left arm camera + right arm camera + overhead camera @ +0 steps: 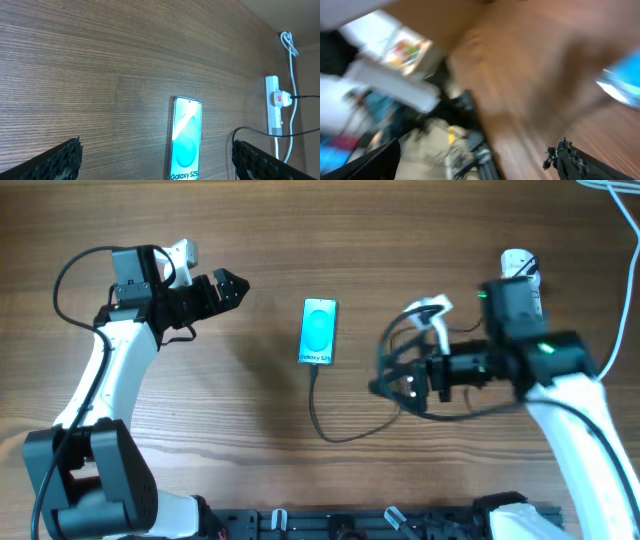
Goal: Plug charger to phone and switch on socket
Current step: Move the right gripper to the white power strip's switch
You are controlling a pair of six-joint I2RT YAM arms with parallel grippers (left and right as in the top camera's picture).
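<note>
Left jaws, right jaws — wide apart, empty; phone (pixel 319 332) untouched.

**Operator:** State the quantity of each item on the table (pixel 200 440).

**Technician:** Phone (pixel 319 331): one. Charger (pixel 340 439): one. Socket (pixel 271 107): one. White cable (pixel 622 210): one.

**Operator:** And the manipulators?

**Technician:** Two arms. Grippers: two, namely the left gripper (pixel 156 145) and the right gripper (pixel 474 150). Each has two fingers.
</note>
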